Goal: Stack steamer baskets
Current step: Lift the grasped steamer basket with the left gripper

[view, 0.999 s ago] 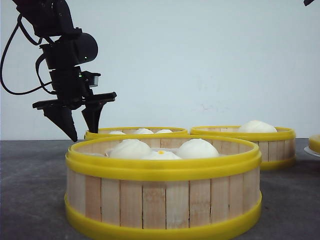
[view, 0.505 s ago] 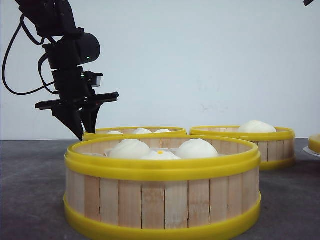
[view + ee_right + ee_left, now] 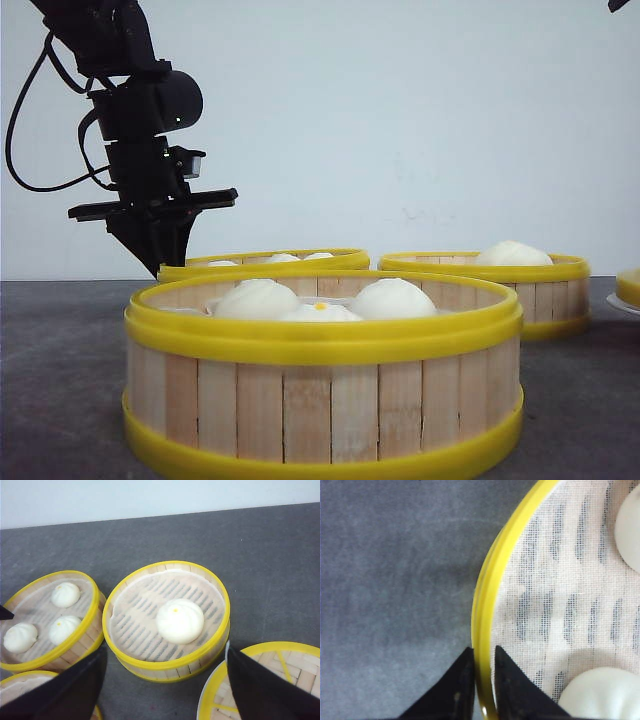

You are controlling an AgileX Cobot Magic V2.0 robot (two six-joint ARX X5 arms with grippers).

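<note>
Yellow rim and pale wood slats: the back-left steamer basket (image 3: 265, 262) sits on the grey bench (image 3: 60, 380), just behind the big near basket (image 3: 322, 375) and beside the one-bun basket (image 3: 487, 285). My left claw (image 3: 482, 690) is pinched narrow on its rim, one finger outside, one inside above the cloth. The basket's right edge looks a little tipped up. I think I should lift slowly and keep it level so the buns (image 3: 285, 258) stay put. My right claw (image 3: 165, 685) hangs wide above, holding nothing, near the flat lid (image 3: 262, 680).
</note>
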